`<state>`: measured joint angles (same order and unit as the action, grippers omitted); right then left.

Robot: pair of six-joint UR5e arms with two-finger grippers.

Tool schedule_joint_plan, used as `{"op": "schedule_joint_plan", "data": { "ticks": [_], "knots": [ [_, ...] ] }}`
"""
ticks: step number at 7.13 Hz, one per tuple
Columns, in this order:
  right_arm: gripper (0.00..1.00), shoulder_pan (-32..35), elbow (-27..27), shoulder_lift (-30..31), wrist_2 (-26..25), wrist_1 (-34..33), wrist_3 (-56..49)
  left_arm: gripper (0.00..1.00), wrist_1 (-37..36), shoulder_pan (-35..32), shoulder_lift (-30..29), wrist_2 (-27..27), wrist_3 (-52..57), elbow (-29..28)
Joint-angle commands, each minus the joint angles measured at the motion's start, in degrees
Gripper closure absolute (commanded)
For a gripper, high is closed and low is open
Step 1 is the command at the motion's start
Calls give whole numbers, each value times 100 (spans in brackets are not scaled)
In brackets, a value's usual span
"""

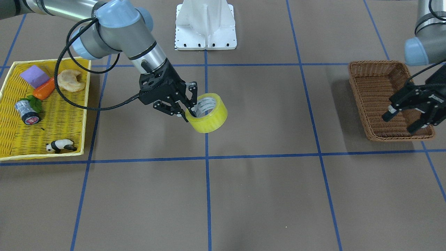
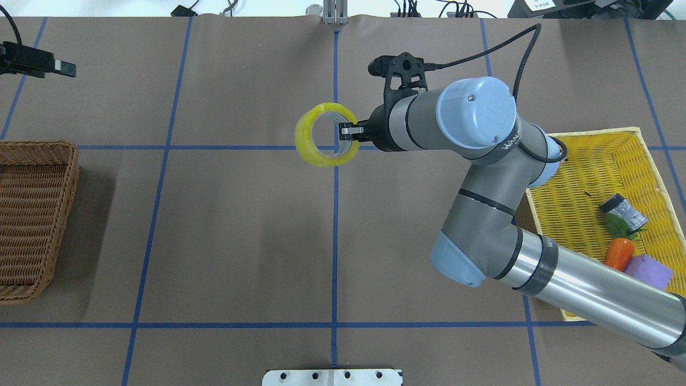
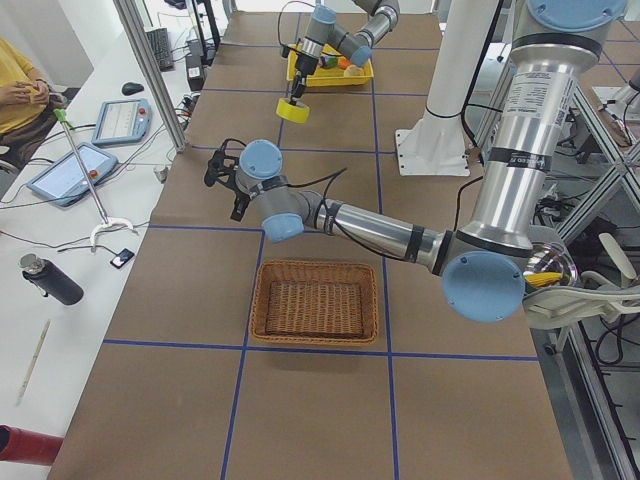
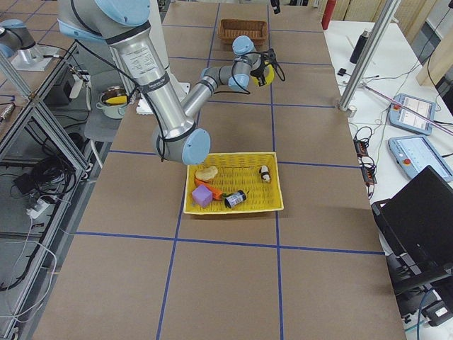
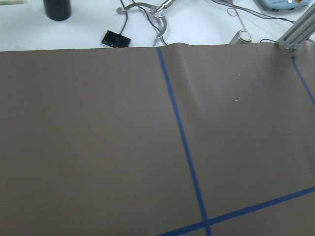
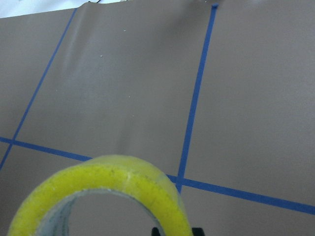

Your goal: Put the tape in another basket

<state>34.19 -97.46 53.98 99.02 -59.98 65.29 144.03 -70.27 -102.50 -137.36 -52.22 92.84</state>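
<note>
- The front-facing camera is looking steeply down from the operators' edge, with the robot's base [image 1: 205,26] at its top.
- The overhead camera is looking down from above the table; both are sharing the tape [image 1: 208,118] over the middle of the table [image 1: 264,195].
- Side cameras are looking along the table from opposite ends.
- Wrist cameras are hovering well above the surface.

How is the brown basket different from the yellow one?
The brown basket is dark brown; the yellow tray is bright yellow. The brown basket has nothing in it, while the yellow tray holds a panda, a croissant, a carrot, a purple block and a small can. The yellow tray looks wider and shallower than the brown basket. Both are woven rectangles sitting on the table.
</note>
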Motion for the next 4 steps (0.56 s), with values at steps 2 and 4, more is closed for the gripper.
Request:
{"op": "schedule_joint_plan", "data": {
  "ticks": [2,4],
  "knots": [
    [100,-578,34,-458,-943,4,230,1,1693,828,-278,-99,-1286,147],
    [100,-860,113,-713,-1253,4,230,1,1777,1198,-639,-98,-1493,138]
  ]
}}
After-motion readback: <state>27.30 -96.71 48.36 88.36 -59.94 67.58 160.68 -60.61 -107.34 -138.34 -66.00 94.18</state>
